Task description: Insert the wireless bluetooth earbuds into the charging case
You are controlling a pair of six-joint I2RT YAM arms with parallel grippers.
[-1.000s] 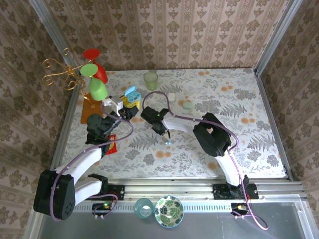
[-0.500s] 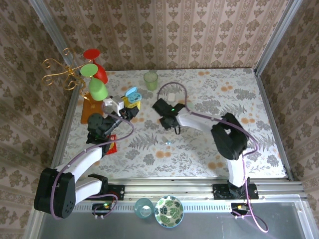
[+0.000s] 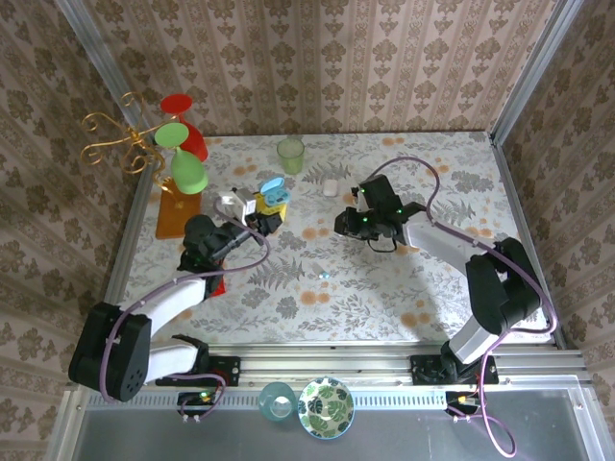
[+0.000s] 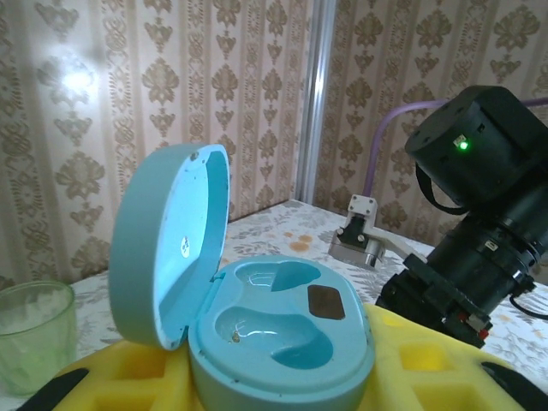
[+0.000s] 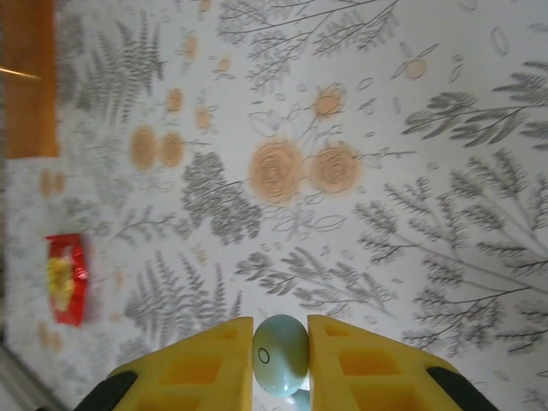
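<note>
Because the right gripper (image 5: 280, 325) is clenched on a light blue earbud (image 5: 279, 358) by its smooth, rounded sides alone, the plainest risk is that the bud squirts out or rolls between the yellow pads (image 5: 205, 364) as the arm swings left. How the bud is turned in the grip is hard to read, so it may meet its well the wrong way round and sit proud or jam. In the top view that gripper hangs over the worktop (image 3: 384, 298) to the right of the case (image 3: 273, 190), clearly apart from it. A drop from here would land on the patterned surface, where so small and pale a piece is easily lost. A pale speck (image 3: 322, 275) lying nearer, between the arms, may be another earbud, though it is too small to tell.

The left gripper (image 4: 282, 381) grasps the open blue case, whose wells (image 4: 274, 334) look empty. A downward push from the right could twist the case in that grip or knock the raised lid (image 4: 171, 240) shut. The black right wrist sits well clear of the case, so a bump is not imminent. A green cup (image 3: 290, 154) stands just beyond the case on the far side, within reach of a stray swing.
</note>
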